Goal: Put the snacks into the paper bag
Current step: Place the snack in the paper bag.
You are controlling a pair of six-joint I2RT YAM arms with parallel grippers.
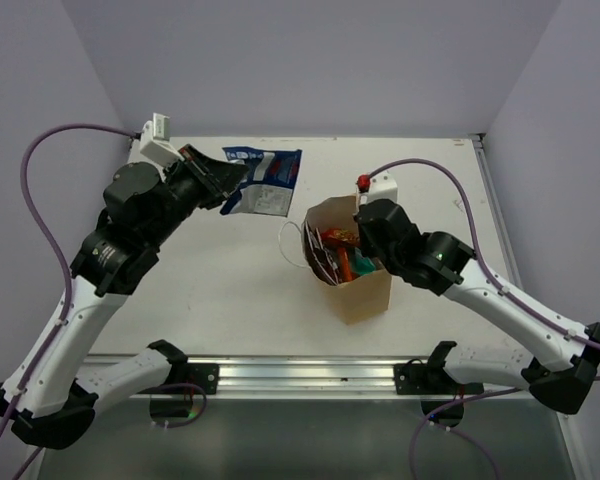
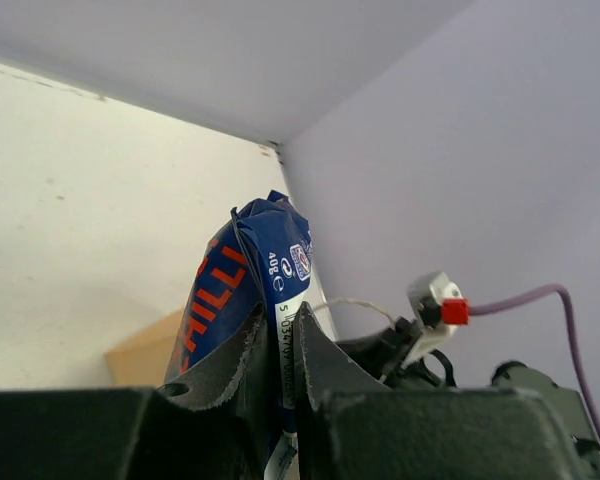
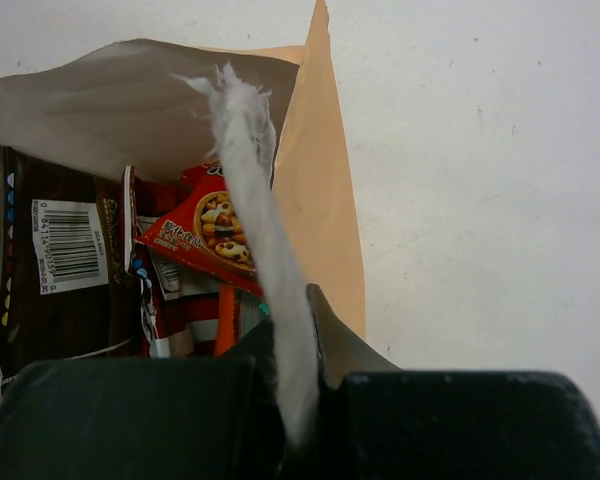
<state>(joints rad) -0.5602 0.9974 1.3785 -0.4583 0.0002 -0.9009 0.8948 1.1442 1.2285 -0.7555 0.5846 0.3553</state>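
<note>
The left gripper [image 1: 230, 188] is pinched narrowly on a blue-and-white glossy snack packet [image 1: 265, 180], gripping its near end. The crinkled foil reaches away from the fingers toward two o'clock, over the far part of the white tabletop [image 1: 230, 300]. In the left wrist view the packet [image 2: 255, 265] stands up between the dark serrated fingers [image 2: 242, 355], deep blue with red-orange lettering down one face and a white strip of small print along the clamped edge. The tan kraft paper bag [image 1: 368, 292] stands upright at about three o'clock from the table's middle, its mouth open upward, and the held packet lies at roughly ten o'clock from it, apart from the rim. The right gripper [image 1: 363, 222] sits at the bag's right rim, closed fully on a fuzzy white cord handle [image 3: 252, 190] that runs up between its jaws. A second thin white cord loop [image 1: 292, 243] hangs at the bag's nine o'clock side. Inside the bag are a dark brown packet with a white barcode label [image 3: 60, 290], a red packet printed with biscuits [image 3: 205, 235], an orange packet [image 1: 357, 266] and a sliver of teal-green packet [image 1: 372, 264], all crowded together below the rim.
</note>
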